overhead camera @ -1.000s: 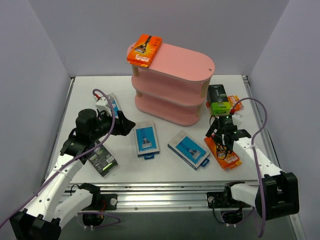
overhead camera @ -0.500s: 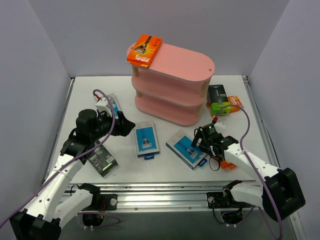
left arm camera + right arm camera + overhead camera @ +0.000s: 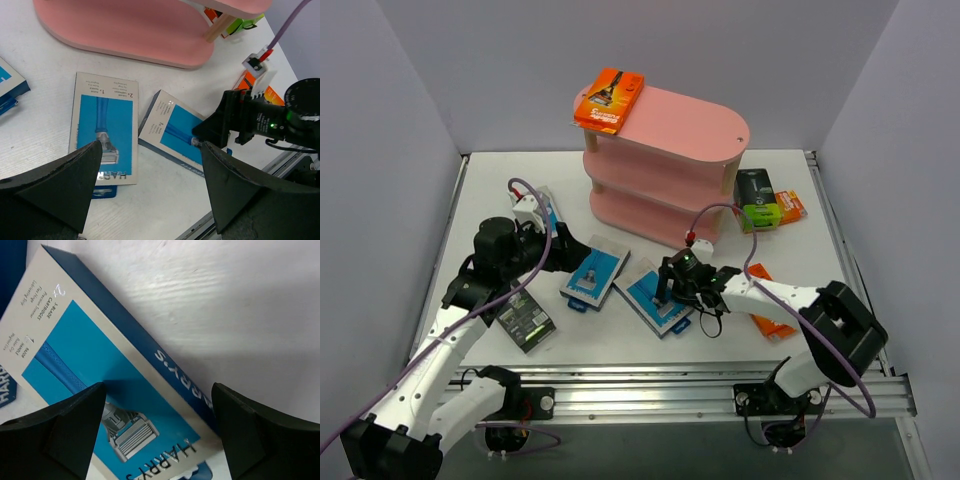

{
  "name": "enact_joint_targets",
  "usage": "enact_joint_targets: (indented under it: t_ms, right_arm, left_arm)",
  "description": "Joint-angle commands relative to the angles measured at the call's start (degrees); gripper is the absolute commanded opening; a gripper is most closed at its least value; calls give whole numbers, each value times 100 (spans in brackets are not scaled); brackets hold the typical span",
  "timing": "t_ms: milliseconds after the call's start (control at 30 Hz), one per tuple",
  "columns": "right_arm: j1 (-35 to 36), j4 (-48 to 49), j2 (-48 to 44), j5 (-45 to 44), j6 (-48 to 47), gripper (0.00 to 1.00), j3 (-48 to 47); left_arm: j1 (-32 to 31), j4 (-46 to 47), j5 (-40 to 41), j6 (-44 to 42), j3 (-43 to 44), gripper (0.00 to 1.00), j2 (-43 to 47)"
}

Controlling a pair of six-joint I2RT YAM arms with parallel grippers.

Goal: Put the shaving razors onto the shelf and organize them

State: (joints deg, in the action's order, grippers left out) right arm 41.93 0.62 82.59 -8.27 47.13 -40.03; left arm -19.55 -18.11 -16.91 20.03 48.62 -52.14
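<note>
under right end effector (image 3: 157,390) lies blue pack (image 3: 90,370).

A white tabletop (image 3: 610,345) with a faintly ribbed surface sits boxed in by plain pale grey walls: a back wall (image 3: 640,50), a left wall (image 3: 380,150) and a right wall (image 3: 910,130). A silver metal rail (image 3: 650,385) runs along its near edge, and a thinner metal strip (image 3: 827,200) borders its right side.
</note>
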Motion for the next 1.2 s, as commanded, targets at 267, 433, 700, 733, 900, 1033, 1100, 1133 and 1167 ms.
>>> enact_joint_targets:
  t_ms: [267, 433, 700, 733, 900, 1033, 1100, 1133, 1167]
  right_arm:
    - [18, -527, -242, -122, 15, 88, -638]
    - [-624, -1125, -972, -209, -178, 89, -453]
    - [-1538, -1741, -1403, -658, 24, 93, -128]
    - [-1652, -1767, -1394, -728, -2, 93, -128]
    - [-2820, -1829, -1386, -702, -450, 95, -198]
    - [-3498, -1820, -1272, -693, -924, 95, -330]
    - [-3744, -1855, -1096, -658, -1057, 95, -400]
    - [-3815, -1855, -1052, -632, -1092, 95, -409]
    - [-3859, -1803, -999, -579, -1145, 95, -392]
  left_arm:
    - [4, -35, 82, -166, 69, 89, 72]
    - [4, -44, 47, -157, 77, 89, 90]
    - [-22, -44, -14, -157, 60, 89, 143]
    - [-31, -44, -14, -157, 60, 89, 151]
    - [-101, -70, 3, -166, 51, 89, 169]
    - [-119, -70, -6, -166, 51, 89, 160]
    - [-137, -79, -6, -166, 42, 89, 169]
    - [-145, -70, -14, -166, 51, 89, 169]
    - [-145, -79, -6, -166, 51, 89, 160]
